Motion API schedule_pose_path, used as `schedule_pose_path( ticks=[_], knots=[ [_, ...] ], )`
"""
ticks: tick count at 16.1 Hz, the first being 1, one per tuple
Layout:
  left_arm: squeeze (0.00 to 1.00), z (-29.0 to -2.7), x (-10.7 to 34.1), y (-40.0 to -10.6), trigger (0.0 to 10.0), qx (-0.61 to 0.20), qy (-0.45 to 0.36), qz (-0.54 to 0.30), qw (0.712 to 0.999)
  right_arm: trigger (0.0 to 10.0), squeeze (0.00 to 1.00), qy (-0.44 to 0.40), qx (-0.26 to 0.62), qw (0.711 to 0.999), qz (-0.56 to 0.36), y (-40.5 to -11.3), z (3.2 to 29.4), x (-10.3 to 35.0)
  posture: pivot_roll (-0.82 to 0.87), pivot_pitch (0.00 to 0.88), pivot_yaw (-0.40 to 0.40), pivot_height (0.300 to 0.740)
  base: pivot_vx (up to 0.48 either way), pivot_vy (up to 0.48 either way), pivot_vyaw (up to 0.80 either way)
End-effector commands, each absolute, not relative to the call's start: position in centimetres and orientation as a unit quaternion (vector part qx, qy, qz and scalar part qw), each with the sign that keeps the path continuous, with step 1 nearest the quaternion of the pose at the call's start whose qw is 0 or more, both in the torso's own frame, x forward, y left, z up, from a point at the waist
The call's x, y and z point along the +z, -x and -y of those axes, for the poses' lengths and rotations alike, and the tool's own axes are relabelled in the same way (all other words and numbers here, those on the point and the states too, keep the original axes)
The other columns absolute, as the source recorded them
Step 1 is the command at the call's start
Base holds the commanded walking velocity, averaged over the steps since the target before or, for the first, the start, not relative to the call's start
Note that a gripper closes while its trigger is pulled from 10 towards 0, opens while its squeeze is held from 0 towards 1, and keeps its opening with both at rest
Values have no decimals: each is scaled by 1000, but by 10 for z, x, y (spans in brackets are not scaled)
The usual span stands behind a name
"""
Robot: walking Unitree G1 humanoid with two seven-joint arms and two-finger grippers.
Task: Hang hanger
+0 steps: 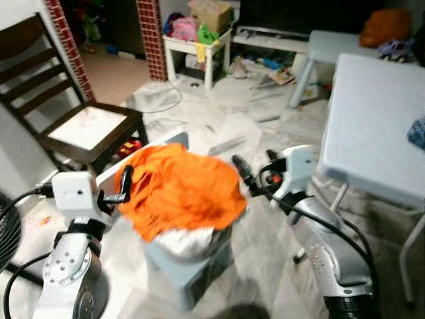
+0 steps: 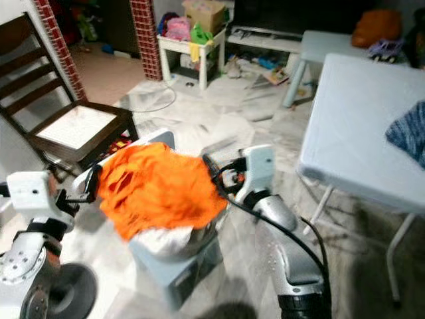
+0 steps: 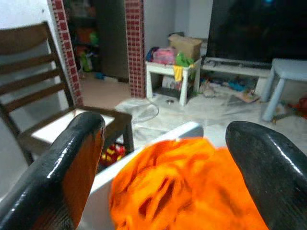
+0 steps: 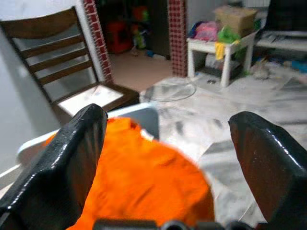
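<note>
A crumpled bright orange fabric garment point(image 1: 179, 189) lies heaped on top of a pale grey plastic chair point(image 1: 189, 256) standing on the marble floor. No hanger can be made out; it may be under the cloth. The left gripper point(image 1: 123, 185) sits at the heap's left edge, the right gripper point(image 1: 240, 166) at its right edge. Both are released, fingers spread, grasping nothing. The cloth appears light, soft and limp. Pinch a raised fold; expect sagging and slipping.
</note>
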State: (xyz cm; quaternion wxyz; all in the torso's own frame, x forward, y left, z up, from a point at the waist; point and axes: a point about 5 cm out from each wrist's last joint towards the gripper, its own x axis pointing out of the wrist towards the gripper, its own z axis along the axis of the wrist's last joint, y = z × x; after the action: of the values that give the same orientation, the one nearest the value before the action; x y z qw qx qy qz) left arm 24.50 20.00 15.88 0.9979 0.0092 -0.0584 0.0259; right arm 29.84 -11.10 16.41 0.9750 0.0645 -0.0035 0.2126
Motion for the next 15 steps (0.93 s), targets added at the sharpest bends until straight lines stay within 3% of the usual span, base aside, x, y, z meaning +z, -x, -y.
schedule_pose_path(
  ticks=[1,7,15],
  knots=[
    [0,-202,159,-241,10000,25,-20,61,998,10000,0,-69,216,974,10,-298,106,166,38,78,-21,740,0,0,0],
    [0,-197,159,-239,10000,21,-9,66,998,10000,0,-56,219,974,10,-299,105,165,41,77,-22,740,0,0,0],
    [0,-198,159,-242,10000,25,-10,68,997,10000,0,-50,222,974,16,-297,103,166,40,79,-22,740,0,0,610]
  ],
)
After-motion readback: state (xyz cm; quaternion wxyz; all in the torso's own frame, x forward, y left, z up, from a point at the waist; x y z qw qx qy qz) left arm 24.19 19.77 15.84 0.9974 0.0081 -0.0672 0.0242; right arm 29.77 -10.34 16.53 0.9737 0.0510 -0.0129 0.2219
